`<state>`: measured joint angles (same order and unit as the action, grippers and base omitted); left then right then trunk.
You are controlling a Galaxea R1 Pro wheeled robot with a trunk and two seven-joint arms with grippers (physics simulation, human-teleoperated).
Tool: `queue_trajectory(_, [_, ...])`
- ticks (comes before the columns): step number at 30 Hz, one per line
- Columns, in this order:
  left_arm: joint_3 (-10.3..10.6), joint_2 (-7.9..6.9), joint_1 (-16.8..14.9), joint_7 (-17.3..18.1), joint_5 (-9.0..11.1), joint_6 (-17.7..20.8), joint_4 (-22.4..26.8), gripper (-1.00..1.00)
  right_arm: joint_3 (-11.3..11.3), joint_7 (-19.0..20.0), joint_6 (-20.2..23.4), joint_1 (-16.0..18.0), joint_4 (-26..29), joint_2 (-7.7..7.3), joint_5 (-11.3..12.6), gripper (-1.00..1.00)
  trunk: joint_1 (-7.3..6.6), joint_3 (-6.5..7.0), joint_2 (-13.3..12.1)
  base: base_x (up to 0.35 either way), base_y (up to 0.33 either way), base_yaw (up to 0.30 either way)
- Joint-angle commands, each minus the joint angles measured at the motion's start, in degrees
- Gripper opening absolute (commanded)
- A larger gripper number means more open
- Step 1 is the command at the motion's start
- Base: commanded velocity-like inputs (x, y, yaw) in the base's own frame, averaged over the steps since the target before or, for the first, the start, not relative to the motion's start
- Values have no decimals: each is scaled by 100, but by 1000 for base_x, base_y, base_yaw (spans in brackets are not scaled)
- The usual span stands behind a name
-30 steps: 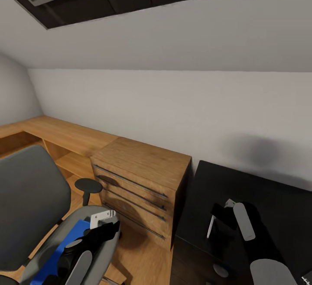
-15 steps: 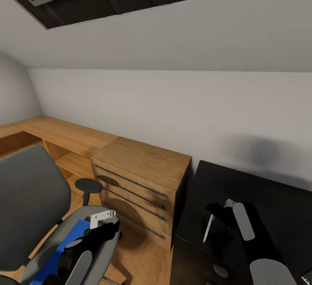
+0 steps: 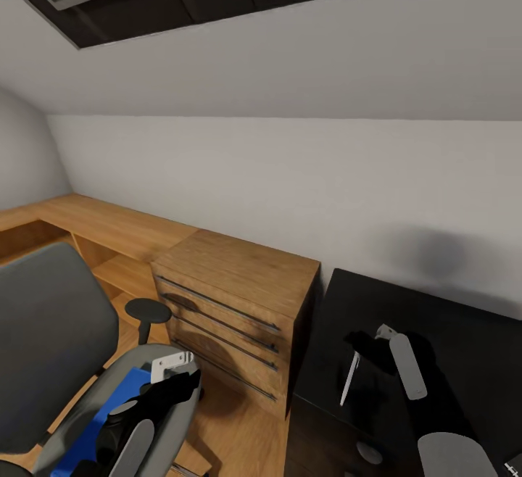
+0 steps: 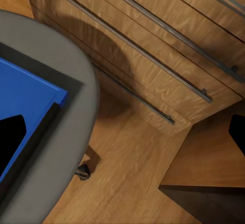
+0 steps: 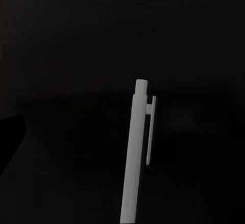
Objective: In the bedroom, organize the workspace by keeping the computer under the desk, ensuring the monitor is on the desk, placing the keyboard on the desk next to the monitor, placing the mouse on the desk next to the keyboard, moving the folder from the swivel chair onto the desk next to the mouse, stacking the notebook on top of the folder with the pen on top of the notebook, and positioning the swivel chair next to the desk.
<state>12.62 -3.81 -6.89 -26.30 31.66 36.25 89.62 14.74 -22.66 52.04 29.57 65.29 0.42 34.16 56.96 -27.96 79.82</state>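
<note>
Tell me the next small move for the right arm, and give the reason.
Probably lift the right claw straight up and clear. The pen appears to lie flat on the black desk, apart from the claw, so it looks released. The folder is on the chair beneath the left claw, so the pen's final spot isn't ready yet.

You've brought the pen (image 3: 350,379) down: a second ago it hung tilted above the desk (image 3: 464,339), and now it sits lower and closer to the black top. Your right gripper (image 3: 366,345) has shifted slightly along with it.
</note>
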Motion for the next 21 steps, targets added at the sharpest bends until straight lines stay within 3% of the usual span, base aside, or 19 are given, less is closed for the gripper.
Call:
queue_trajectory(1, [12,-4,-5,-58,60,6,8,100,-11,-53,15,3,70,9,60,100,0,-6,4,0,0,0])
queue_trajectory(7, [13,-5,-5,-52,60,5,11,100,-219,-35,24,-3,498,59,72,100,0,-6,4,0,0,0])
queue_trajectory(9, [13,-6,-5,-51,60,5,21,100,-286,-60,21,-4,606,250,46,100,0,-6,4,0,0,23])
queue_trajectory(11, [13,-6,-5,-51,60,5,24,100,-299,-85,19,-4,626,331,22,100,0,-6,4,0,0,90])
queue_trajectory(15, [12,-6,-5,-51,60,5,21,100,-332,-206,12,-8,637,468,-53,100,0,-6,4,0,0,199])
queue_trajectory(21, [12,-6,-5,-51,60,4,21,100,-479,-279,-1,-12,647,507,-76,100,0,-6,4,0,0,256])
